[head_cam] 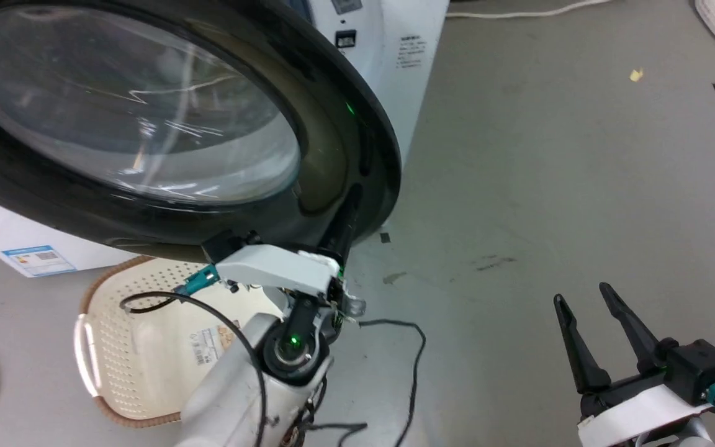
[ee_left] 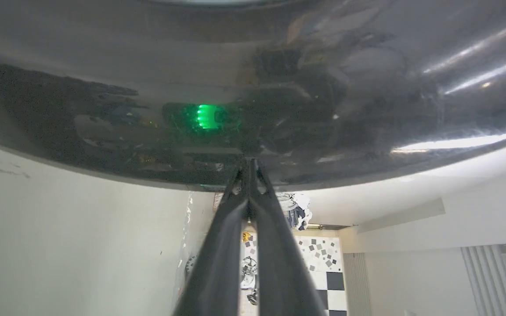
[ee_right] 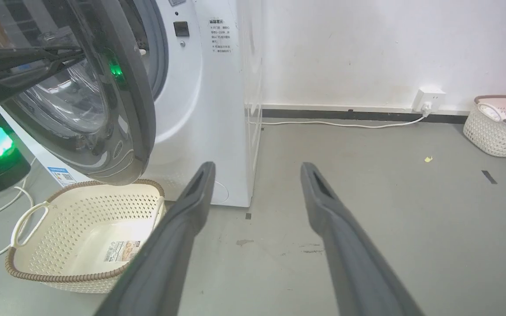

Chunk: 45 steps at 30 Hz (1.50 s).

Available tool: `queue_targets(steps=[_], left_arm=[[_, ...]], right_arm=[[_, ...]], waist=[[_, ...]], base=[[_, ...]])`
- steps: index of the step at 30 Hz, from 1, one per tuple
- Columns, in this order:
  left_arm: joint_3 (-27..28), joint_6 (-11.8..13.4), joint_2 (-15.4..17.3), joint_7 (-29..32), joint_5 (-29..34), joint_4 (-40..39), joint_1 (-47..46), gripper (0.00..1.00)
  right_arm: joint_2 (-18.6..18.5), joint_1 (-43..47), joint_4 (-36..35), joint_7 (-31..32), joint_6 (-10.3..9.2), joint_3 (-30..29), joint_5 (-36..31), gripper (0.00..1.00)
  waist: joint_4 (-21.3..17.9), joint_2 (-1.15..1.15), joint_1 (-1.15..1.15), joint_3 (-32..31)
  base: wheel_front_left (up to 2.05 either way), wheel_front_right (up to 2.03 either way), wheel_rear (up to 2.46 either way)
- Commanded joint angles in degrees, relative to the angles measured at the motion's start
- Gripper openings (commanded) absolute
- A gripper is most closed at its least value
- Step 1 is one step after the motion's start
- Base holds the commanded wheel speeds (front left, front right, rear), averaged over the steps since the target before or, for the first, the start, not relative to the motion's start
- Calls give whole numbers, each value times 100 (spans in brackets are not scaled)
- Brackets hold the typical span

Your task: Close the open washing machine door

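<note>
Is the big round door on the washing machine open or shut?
Open. The washing machine door stands swung out from the washing machine, and a gap shows behind its black rim.

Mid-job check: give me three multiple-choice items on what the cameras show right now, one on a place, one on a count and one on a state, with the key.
1. Where are the tips of the left tool?
A) against the black rim of the washing machine door
B) inside a basket
C) flat on the floor

2. How many laundry baskets show in the right wrist view?
A) one
B) two
C) three

3. How does the right tool stand?
A) shut on a cable
B) open, holding nothing
C) shut, empty

Key:
1 A: in the left wrist view the closed tips meet the glossy black rim.
2 B: a cream basket sits below the door and a far basket sits by the wall.
3 B: its two fingers stand apart over bare floor.
</note>
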Motion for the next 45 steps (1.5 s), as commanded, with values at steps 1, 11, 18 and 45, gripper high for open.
queue_targets(steps=[1, 11, 18, 45], left_arm=[[-74, -26, 37, -63, 272, 32, 83, 0], [-949, -26, 1236, -439, 2735, -527, 1259, 100], [-36, 580, 1606, -471, 5421, -1080, 2066, 100], [1652, 1641, 772, -473, 9319, -2868, 3860, 100]], right_arm=[[0, -33, -16, -47, 5, -9, 0, 100], [-44, 401, -137, -48, 5, -121, -101, 100], [-27, 762, -265, -42, 5, -234, -165, 100], [-581, 424, -666, 240, 5, 819, 177, 0]], waist=[[118, -1, 0, -135], [732, -1, 0, -884], [1302, -1, 0, -1236], [2350, -1, 0, -889]], base=[[0, 0, 0], [0, 0, 0], [0, 0, 0], [0, 0, 0]])
